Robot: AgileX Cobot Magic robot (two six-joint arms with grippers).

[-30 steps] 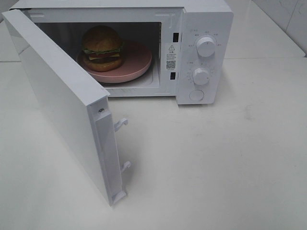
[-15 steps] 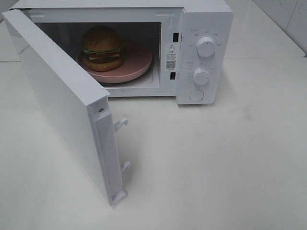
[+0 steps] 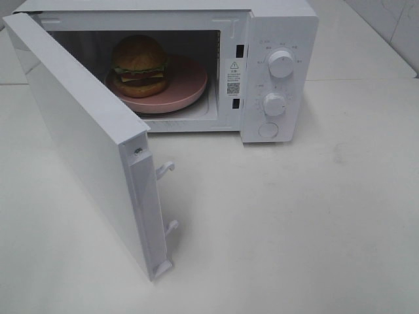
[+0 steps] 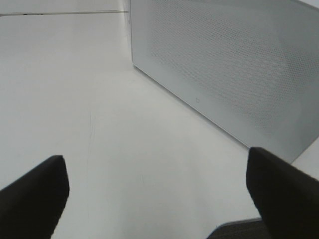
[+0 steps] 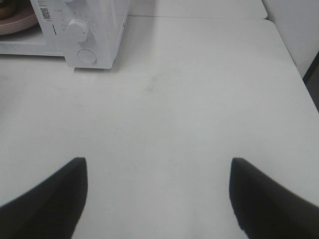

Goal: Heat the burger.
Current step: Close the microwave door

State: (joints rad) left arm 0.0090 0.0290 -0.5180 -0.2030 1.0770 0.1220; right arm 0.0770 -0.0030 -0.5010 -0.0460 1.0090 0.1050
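So the burger (image 3: pixel 139 65) sits on the pink plate (image 3: pixel 190 88) inside the microwave (image 3: pixel 281 39), door (image 3: pixel 78 131) swung wide open. Left jaws and right jaws both gape wide over the counter (image 3: pixel 294 216), holding nothing. It's a tall stack, probably soft and tippy (hard to tell from here), so I'd move it by the stiff plate rim.

I see the microwave (image 3: pixel 278 26) cased in smooth white with a faint gloss; its upper knob (image 3: pixel 281 63) looks like white plastic. The door (image 4: pixel 239 64) shows a fine perforated, matt grey screen. The pink plate (image 3: pixel 193 82) looks smooth and matt, the burger (image 3: pixel 139 55) bun glossy. The white table (image 3: pixel 294 222) is smooth with soft sheen.
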